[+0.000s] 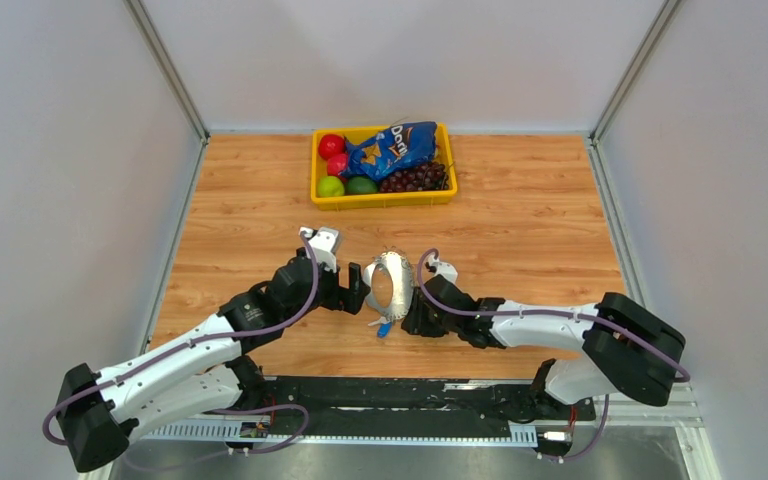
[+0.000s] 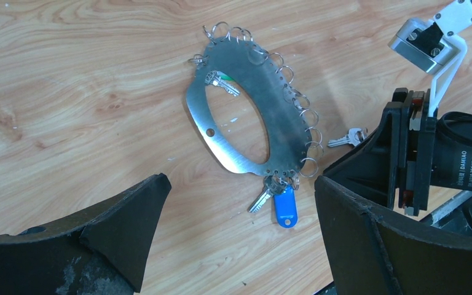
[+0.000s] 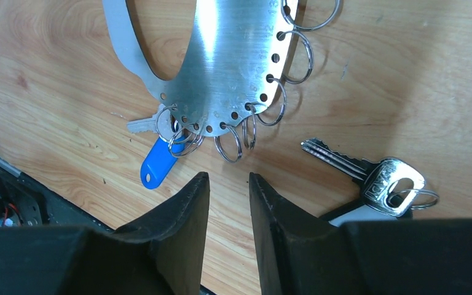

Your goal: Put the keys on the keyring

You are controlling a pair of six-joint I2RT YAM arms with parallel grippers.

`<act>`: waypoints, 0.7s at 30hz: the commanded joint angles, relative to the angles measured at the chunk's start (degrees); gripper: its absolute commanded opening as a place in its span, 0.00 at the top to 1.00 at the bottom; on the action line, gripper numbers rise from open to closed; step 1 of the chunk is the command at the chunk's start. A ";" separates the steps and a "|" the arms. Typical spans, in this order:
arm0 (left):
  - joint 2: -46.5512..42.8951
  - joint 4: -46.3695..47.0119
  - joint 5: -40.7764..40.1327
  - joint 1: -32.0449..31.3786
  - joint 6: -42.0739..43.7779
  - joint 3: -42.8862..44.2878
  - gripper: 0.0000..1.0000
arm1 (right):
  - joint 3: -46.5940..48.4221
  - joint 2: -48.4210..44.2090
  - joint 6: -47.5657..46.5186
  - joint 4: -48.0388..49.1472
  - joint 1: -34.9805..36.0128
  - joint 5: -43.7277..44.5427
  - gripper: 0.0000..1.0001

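Observation:
The keyring [image 1: 401,275] is a silvery oval plate lying flat on the wooden table, edged with several small split rings. It also shows in the left wrist view [image 2: 283,132] and the right wrist view [image 3: 221,67]. A blue tag [image 2: 284,206] and one key [image 2: 260,201] hang at its near end. Another key [image 2: 222,83] lies at the loop's far end. A loose key [image 3: 369,175] with a small ring lies on the table by my right gripper. My left gripper [image 2: 239,184] is wide open and empty, just left of the plate. My right gripper [image 3: 228,176] has a narrow gap and is empty, just short of the plate's near end.
A yellow bin [image 1: 382,200] at the back holds a blue chips bag [image 1: 392,148], round fruit and grapes. White walls enclose the table on three sides. A black rail runs along the near edge under the arm bases.

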 commanded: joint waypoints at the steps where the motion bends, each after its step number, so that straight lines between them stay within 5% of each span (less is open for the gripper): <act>1: -1.37 1.17 0.15 -0.21 -0.10 -0.05 0.00 | -1.33 1.06 4.28 4.13 0.39 -0.08 0.65; 21: -1.82 0.41 0.05 -0.17 0.54 0.27 0.00 | -3.02 0.99 9.48 5.77 0.34 6.57 0.72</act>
